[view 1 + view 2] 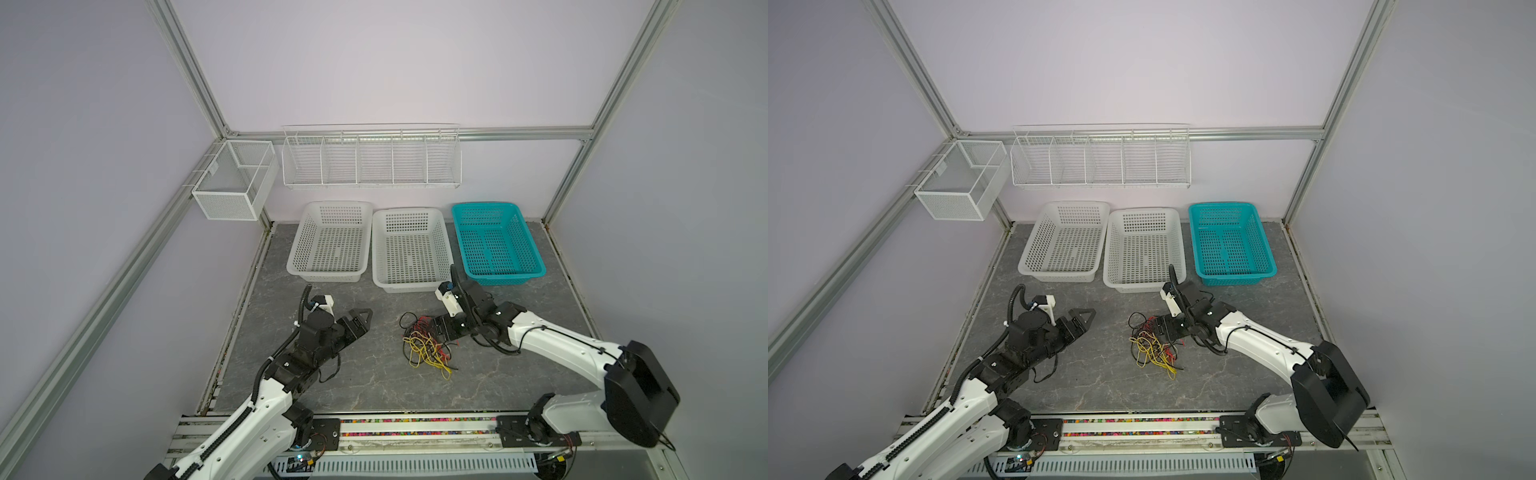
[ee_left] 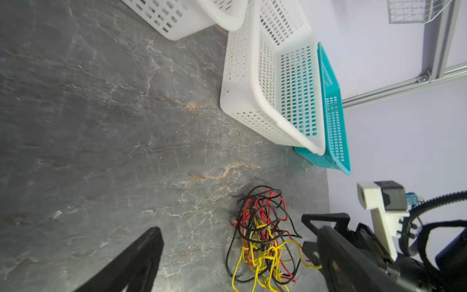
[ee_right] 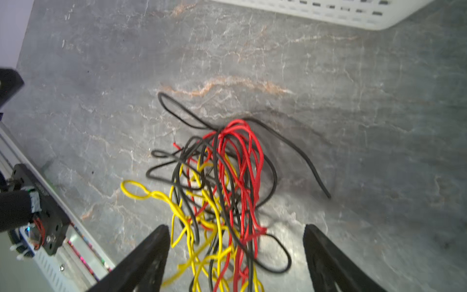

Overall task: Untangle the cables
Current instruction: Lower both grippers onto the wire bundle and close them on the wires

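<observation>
Lying knotted on the table just in front of the middle white basket, the cables (black, red, yellow) run between the wide-spread, unclamped fingers of the right gripper. The left gripper hangs off the basket's front-left corner, also spread and empty.

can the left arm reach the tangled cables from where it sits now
Probably yes: the left gripper is open, facing the cables, with only bare table between them. The right gripper, also open, straddles the pile's other side, so the two could crowd.
</observation>
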`<state>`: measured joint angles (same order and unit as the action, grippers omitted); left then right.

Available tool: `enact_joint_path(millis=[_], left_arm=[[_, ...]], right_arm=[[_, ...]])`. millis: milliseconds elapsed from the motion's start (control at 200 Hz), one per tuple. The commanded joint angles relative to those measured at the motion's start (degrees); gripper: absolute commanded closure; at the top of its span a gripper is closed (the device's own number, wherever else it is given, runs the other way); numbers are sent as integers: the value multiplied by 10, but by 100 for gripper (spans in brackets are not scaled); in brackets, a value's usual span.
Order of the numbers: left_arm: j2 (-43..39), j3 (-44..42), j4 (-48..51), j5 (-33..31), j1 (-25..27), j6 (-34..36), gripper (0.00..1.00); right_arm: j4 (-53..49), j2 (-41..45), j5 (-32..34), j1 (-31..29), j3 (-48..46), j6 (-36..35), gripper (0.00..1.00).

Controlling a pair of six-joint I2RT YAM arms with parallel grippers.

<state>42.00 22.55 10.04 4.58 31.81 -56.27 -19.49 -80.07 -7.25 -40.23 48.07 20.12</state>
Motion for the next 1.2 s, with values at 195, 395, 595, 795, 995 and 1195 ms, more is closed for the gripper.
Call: enact_joint_path(millis=[195, 395, 595, 795, 995, 1195], left_arm=[[1, -56, -52, 43, 18, -53, 4], [9, -65, -88, 39, 67, -86, 4], [57, -89, -182, 55, 110, -105, 7], [81, -130, -279, 81, 122, -122, 16], [101, -134, -332, 99, 144, -119, 17], [118, -145, -399, 88, 167, -132, 21]], right_arm=[[101, -94, -58, -2, -14, -30, 34], [157, -113, -100, -1, -36, -29, 53], [215, -82, -142, -1, -67, -23, 80], [277, -22, -182, -2, -102, -14, 93], [337, 28, -216, -1, -138, 1, 93], [387, 52, -253, 0, -160, 10, 93]])
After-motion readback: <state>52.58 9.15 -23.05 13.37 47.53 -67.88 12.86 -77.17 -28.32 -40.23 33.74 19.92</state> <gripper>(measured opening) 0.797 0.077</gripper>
